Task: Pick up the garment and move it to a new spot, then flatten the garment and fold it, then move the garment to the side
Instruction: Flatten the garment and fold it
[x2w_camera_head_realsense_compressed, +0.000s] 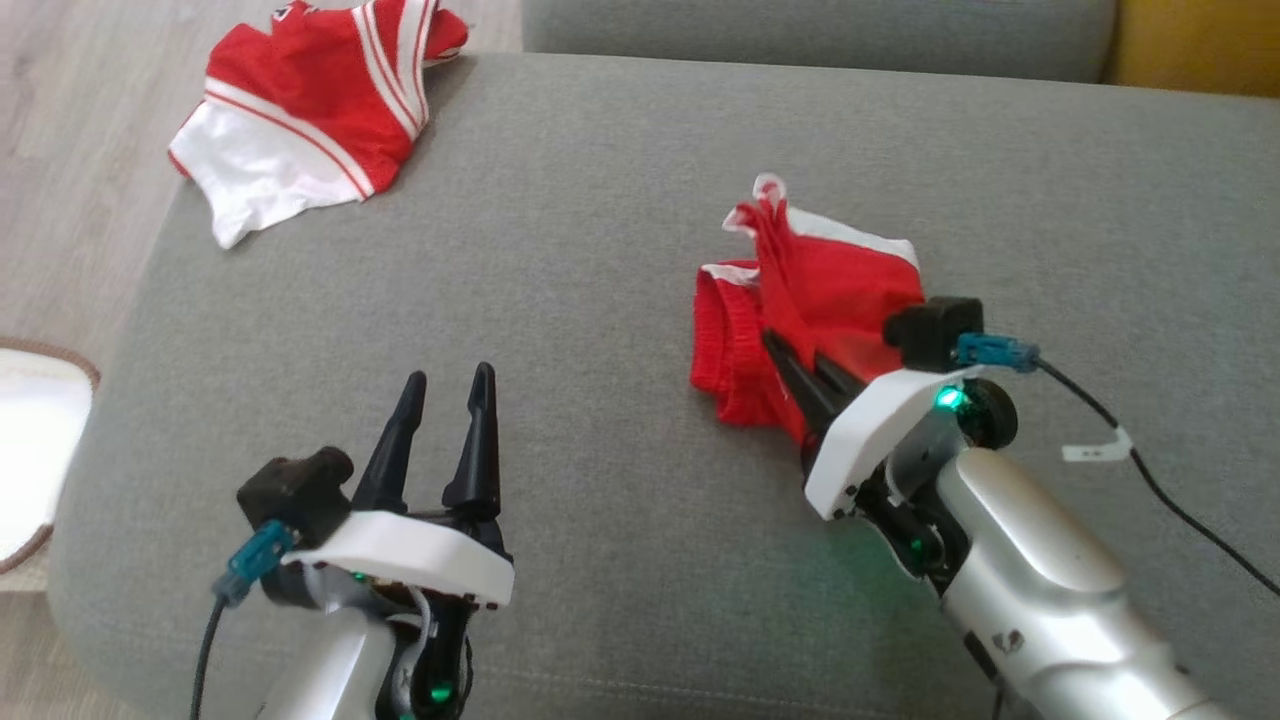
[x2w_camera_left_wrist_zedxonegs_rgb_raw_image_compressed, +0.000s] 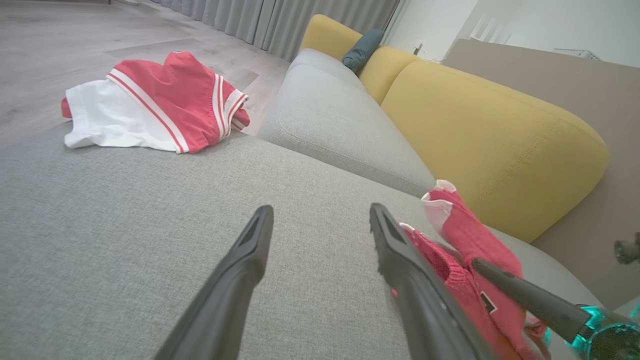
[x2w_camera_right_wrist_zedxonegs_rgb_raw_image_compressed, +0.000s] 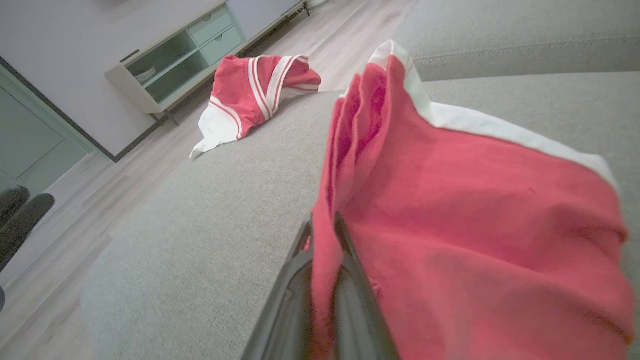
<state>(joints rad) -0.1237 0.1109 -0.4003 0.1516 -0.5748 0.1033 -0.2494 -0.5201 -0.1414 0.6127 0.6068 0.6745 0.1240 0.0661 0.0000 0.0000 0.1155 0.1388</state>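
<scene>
We judged only the pick-up begun: our right gripper (x2w_camera_head_realsense_compressed: 792, 352) pinched the crumpled garment (x2w_camera_head_realsense_compressed: 815, 285) on the sofa seat's (x2w_camera_head_realsense_compressed: 560, 250) right side, our left gripper (x2w_camera_head_realsense_compressed: 450, 373) gaped empty over its front, and flattening and folding remained.

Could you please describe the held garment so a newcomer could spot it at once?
On the grey sofa seat, look right: a bunched red garment with white trim, pinched in the right hand. The other garment, far left, lies loose and striped.

Readable text: none I can make out.
Small dark tag (x2w_camera_left_wrist_zedxonegs_rgb_raw_image_compressed: 487, 302) on the garment (x2w_camera_left_wrist_zedxonegs_rgb_raw_image_compressed: 470, 240): too small to read.
Dark mark (x2w_camera_head_realsense_compressed: 1008, 640) on my right forearm (x2w_camera_head_realsense_compressed: 1050, 570): blurred, not legible.
</scene>
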